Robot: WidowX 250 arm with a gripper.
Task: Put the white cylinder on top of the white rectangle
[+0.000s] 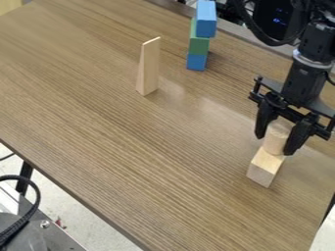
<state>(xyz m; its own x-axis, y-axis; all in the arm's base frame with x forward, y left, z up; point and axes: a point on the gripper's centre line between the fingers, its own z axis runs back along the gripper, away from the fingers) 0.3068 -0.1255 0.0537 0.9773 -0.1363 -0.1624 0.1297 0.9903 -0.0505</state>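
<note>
On the wood-grained surface (150, 166), at four o'clock, the cylinder (276, 136) is clasped by the tool (275, 145) and apparently seated atop the pale block (264, 169), so only release and withdrawal seem left.

Reads as wood grain on the table (131, 152), smooth, with a soft sheen towards two o'clock. Appears as bare pale wood, matt and smooth, on the cylinder (276, 140) at three o'clock, the block (264, 166) at four and the tall wedge (150, 68) near twelve. Looks evenly coloured and matt on the stacked blocks (198, 45) between twelve and one. Resembles matt black plastic on the gripper (275, 142) at three. Looks metallic at seven on the grey plate (56, 238).
</note>
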